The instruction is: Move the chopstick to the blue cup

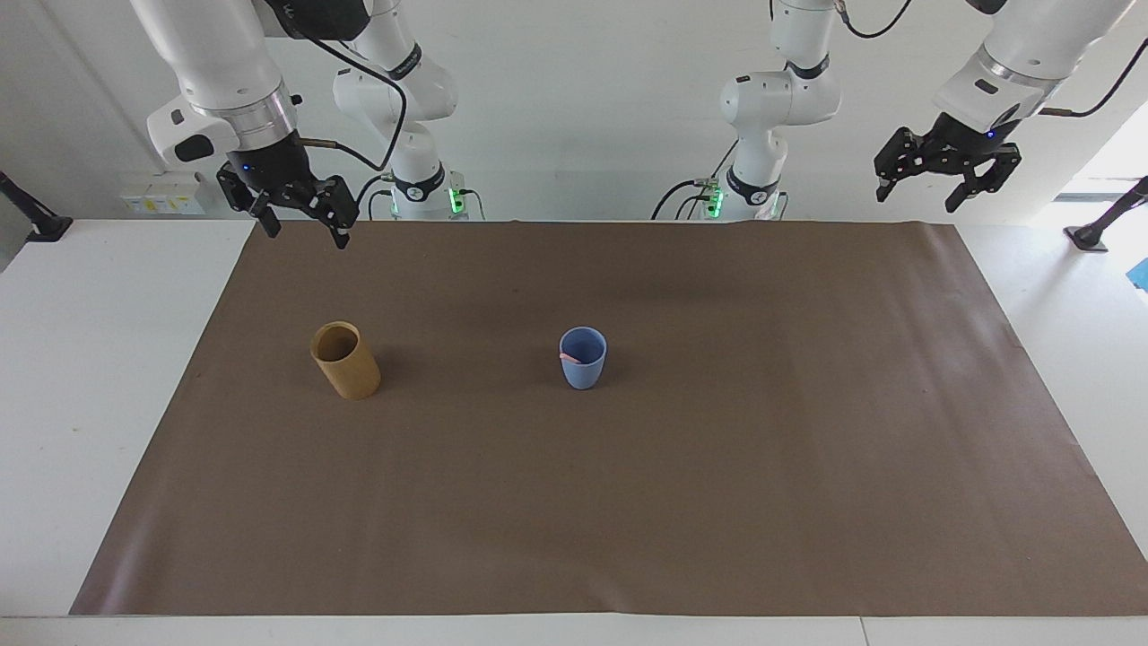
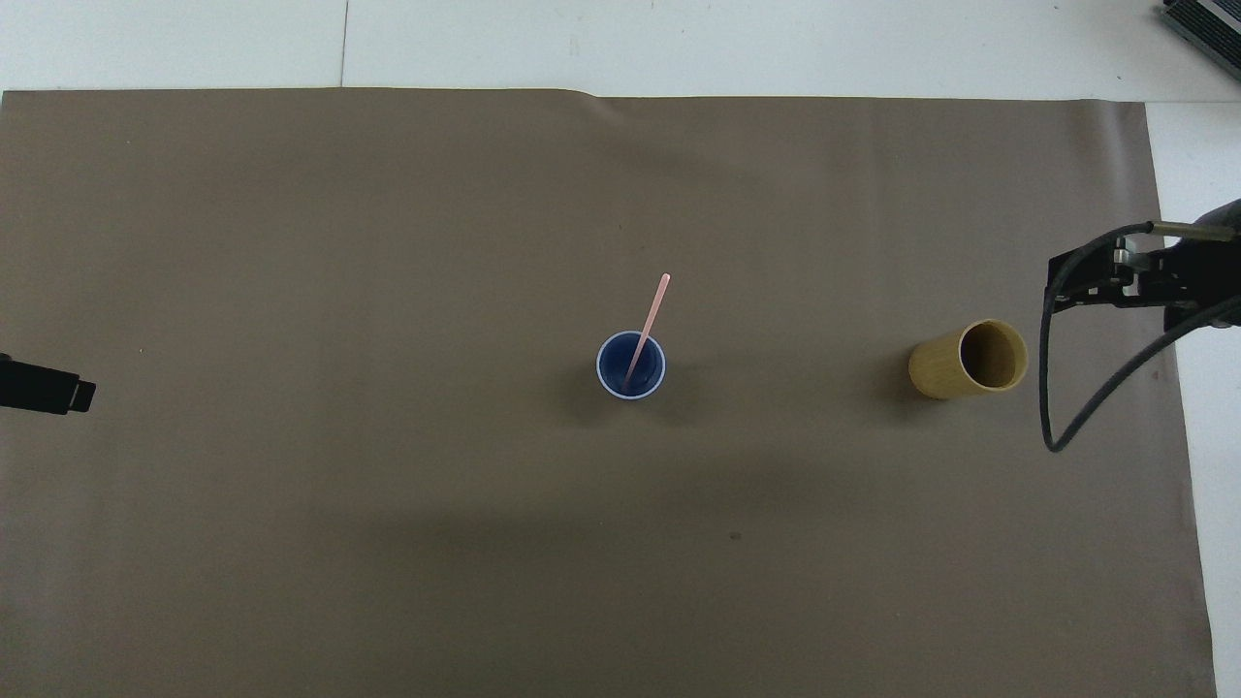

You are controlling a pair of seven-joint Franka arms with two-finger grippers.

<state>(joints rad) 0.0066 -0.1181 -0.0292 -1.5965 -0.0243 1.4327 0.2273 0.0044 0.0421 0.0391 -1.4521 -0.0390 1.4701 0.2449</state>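
Observation:
The blue cup (image 1: 583, 358) stands upright mid-table on the brown mat; it also shows in the overhead view (image 2: 630, 365). A pale pink chopstick (image 2: 648, 323) stands in it, leaning on the rim with its top tilted away from the robots; in the facing view only its pink tip (image 1: 569, 356) shows at the rim. My right gripper (image 1: 300, 226) is open and empty, raised over the mat, at the right arm's end (image 2: 1105, 281). My left gripper (image 1: 926, 187) is open and empty and waits high at the left arm's end; its tip (image 2: 44, 386) shows in the overhead view.
A tan-brown cylindrical holder (image 1: 345, 361) stands empty toward the right arm's end, level with the blue cup (image 2: 968, 361). The brown mat (image 1: 628, 502) covers most of the white table. A black cable (image 2: 1052, 388) hangs from the right arm.

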